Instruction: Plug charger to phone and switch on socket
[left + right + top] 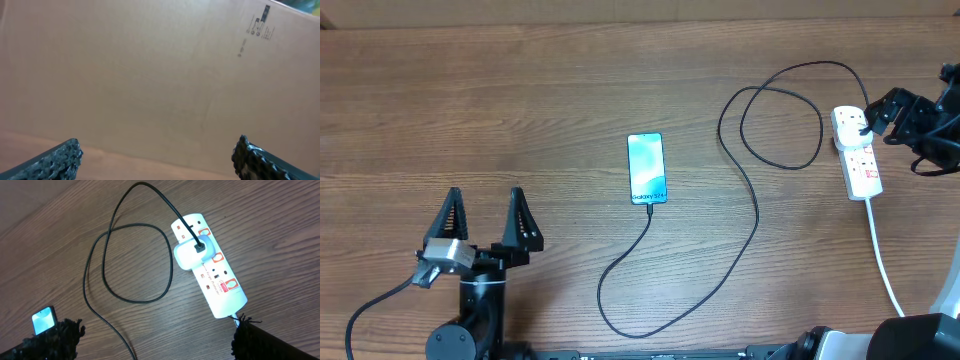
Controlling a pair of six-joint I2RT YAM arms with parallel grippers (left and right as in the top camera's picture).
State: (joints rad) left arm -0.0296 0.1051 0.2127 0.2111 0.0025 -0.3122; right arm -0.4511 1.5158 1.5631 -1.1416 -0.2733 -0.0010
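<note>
The phone [646, 168] lies flat mid-table, cyan screen up; its corner shows in the right wrist view [44, 320]. The black charger cable [752, 225] runs from the phone's lower end, curls in loops [107, 262] and ends in a white adapter [191, 255] seated in the socket [859, 152], a white power strip [212, 275] with red switches [217, 257]. My right gripper [900, 135] hovers open just right of the strip, nothing between its fingers [157, 330]. My left gripper [484, 197] stands open and empty at the front left [159, 145].
The strip's white cord [882, 260] trails toward the front right edge. The left wrist view faces a plain brown cardboard wall with small printed marks [255, 25]. Wood-grain tabletop [550, 110] surrounds everything.
</note>
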